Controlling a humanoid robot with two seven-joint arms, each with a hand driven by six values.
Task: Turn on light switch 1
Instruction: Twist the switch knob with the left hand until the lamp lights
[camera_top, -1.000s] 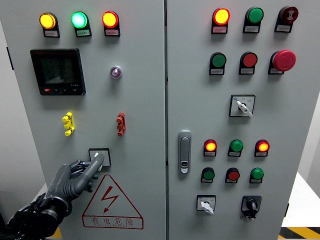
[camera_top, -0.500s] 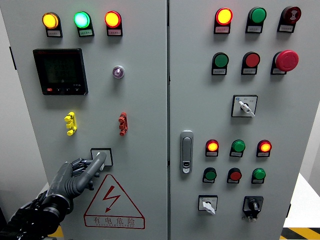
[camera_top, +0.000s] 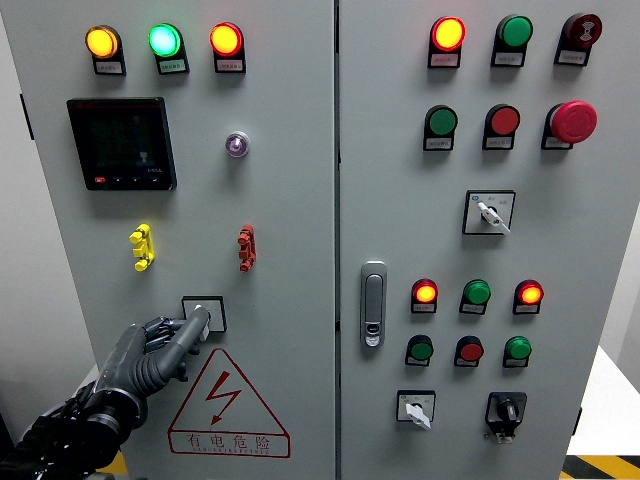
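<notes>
At the far left, the left robot hand (camera_top: 160, 350) comes up from the lower left corner with its forefinger stretched out and the other fingers curled loosely under, holding nothing. Compared with a second ago, the fingertip has barely moved: it still rests on the small white lever, near the middle of the black-framed light switch 1 (camera_top: 204, 313). The switch sits low on the left door of the grey cabinet (camera_top: 290, 200), just above the red warning triangle (camera_top: 224, 402) and below the yellow handle (camera_top: 141, 247) and red handle (camera_top: 245, 247). The lever itself looks about the same as before, and whether it has clicked over cannot be told from here.

No lamp has changed: the amber, green and red lights at the top left and the red lamps on the right door glow as before, so nothing confirms the switch is on yet. The right robot hand is not in view.
</notes>
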